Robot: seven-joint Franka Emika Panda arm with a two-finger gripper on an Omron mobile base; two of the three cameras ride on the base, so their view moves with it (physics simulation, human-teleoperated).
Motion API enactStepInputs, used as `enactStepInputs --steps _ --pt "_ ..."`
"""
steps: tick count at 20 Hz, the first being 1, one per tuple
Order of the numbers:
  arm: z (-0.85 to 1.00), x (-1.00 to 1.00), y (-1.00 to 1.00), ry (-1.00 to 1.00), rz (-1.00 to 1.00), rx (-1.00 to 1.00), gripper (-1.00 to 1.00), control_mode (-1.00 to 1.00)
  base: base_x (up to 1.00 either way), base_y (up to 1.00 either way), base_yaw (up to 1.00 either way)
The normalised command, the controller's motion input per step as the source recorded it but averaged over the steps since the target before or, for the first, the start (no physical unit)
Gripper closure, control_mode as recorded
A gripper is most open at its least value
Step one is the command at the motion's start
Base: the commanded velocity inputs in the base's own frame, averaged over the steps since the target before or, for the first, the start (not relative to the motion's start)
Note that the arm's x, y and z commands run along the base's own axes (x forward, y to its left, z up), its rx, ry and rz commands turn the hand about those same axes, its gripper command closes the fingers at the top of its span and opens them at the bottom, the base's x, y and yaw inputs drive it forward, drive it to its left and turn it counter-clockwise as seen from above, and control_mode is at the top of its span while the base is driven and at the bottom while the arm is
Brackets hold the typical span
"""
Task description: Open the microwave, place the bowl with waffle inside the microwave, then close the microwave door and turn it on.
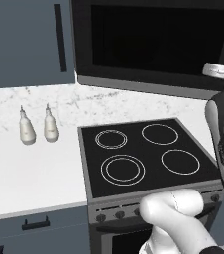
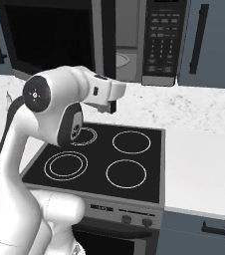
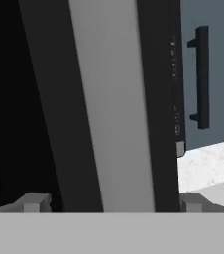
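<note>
Overhead, microwave [image 2: 134, 40]; below, stovetop [image 1: 146, 154]

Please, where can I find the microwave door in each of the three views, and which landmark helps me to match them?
Left base view: the microwave door is the wide dark glass across the top.
Right base view: it is the dark panel at upper left, standing ajar.
Hand view: very close, it is the dark left part.
Shared landmark: the speckled white stone below the microwave.
</note>
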Motion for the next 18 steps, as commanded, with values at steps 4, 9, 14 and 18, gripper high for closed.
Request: enactStepInputs --steps 4,9,14,18 --pt "0.10 0.50 -0.11 0.00 0.21 0.02 -1.00 -1.00 0.00 0.00 0.00" --pt "0.05 0.77 -0.19 0.00 0.21 0.01 -1.00 -1.00 0.00 0.00 0.00" --pt "0.11 0.69 -0.06 0.00 0.16 0.00 -1.00 -1.00 0.00 0.00 0.00" --pt "0.02 0.72 0.00 0.00 0.08 -0.02 -1.00 -1.00 0.00 0.00 0.00"
